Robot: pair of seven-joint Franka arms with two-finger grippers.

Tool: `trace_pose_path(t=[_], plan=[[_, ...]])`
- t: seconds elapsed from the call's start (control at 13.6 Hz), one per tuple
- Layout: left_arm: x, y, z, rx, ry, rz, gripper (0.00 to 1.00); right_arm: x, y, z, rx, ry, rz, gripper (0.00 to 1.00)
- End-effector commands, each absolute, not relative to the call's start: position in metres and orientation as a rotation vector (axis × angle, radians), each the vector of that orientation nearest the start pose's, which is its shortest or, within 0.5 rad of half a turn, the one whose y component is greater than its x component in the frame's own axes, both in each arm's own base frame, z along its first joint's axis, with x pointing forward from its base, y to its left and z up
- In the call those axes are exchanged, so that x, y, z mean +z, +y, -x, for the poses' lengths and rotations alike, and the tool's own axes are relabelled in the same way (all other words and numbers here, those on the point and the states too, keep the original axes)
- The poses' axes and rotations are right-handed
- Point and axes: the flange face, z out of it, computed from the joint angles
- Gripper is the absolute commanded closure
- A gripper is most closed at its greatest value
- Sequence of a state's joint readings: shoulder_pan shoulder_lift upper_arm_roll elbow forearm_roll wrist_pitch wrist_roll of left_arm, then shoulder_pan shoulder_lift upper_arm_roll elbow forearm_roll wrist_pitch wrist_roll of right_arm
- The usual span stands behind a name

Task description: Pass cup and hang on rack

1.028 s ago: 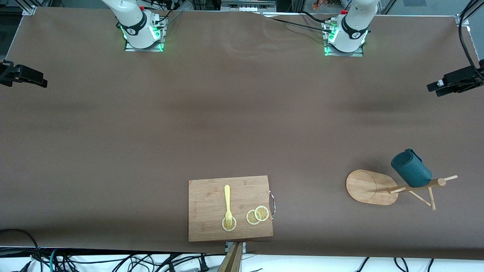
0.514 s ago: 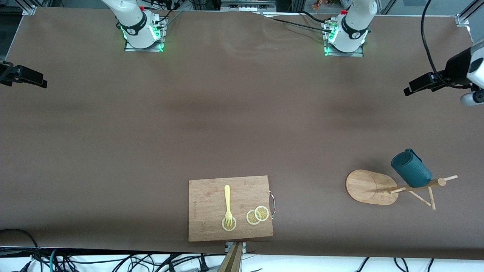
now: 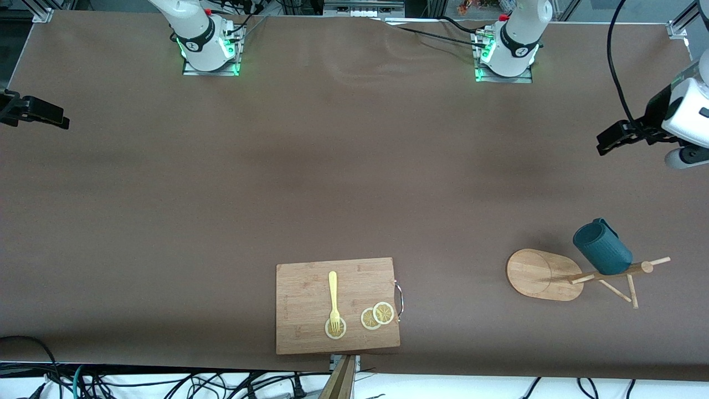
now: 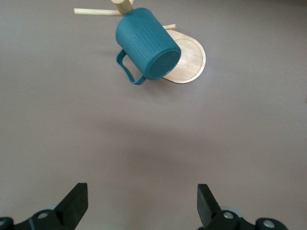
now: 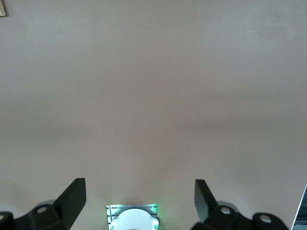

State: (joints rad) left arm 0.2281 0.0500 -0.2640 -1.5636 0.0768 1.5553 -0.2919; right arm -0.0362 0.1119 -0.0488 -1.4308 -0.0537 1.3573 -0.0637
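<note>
1. Cup [image 3: 602, 249]: dark teal and ribbed, it hangs tilted on the rack [image 3: 545, 275], mouth turned away from the camera and flat bottom showing in the left wrist view [image 4: 146, 43]. Its handle [image 4: 127, 69] sticks out to one side.
2. Rack: a light wooden mug tree with an oval base [image 4: 188, 57], standing toward the left arm's end of the table. Thin pegs [image 3: 626, 291] spread from the pole around the cup.
3. Left gripper [image 3: 608, 138] hangs over bare table at the left arm's end, well apart from the cup, fingers [image 4: 76, 201] spread wide with nothing between them.
4. Right gripper [image 5: 139, 199] waits over bare table at the right arm's end, fingers [image 5: 72, 194] likewise wide apart and empty; only its dark tip [image 3: 39, 111] shows in the front view.
5. Cutting board [image 3: 310, 277] lies near the front edge, mid-table, with a metal handle [image 3: 399, 299].
6. On it lie a yellow fork [image 3: 333, 299] and three lemon slices [image 3: 377, 315], the fork's tines on one slice.
7. No brand, label or writing can be read on any of these.
</note>
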Motion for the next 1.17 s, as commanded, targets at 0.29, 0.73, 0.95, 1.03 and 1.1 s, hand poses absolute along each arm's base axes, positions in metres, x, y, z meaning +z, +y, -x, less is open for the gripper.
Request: trace_pose_path(t=[0.29,0.73,0.95,1.03,1.1], plan=[[0.603,0.018,-0.573,0.098,-0.516,3.161,0.00,0.613,-0.054,-0.563,0.288,0.054,3.170,0.00],[0.601,0.001,-0.575,0.096,-0.428,3.144,0.00,0.612,-0.056,-0.563,0.292,0.055,3.174,0.00],[0.601,-0.021,-0.574,0.091,-0.339,3.121,0.00,0.614,-0.055,-0.565,0.280,0.050,3.176,0.00],[0.600,-0.021,-0.574,0.089,-0.324,3.117,0.00,0.614,-0.054,-0.565,0.280,0.048,3.176,0.00],[0.601,-0.022,-0.574,0.088,-0.318,3.122,0.00,0.614,-0.053,-0.565,0.280,0.045,3.176,0.00]])
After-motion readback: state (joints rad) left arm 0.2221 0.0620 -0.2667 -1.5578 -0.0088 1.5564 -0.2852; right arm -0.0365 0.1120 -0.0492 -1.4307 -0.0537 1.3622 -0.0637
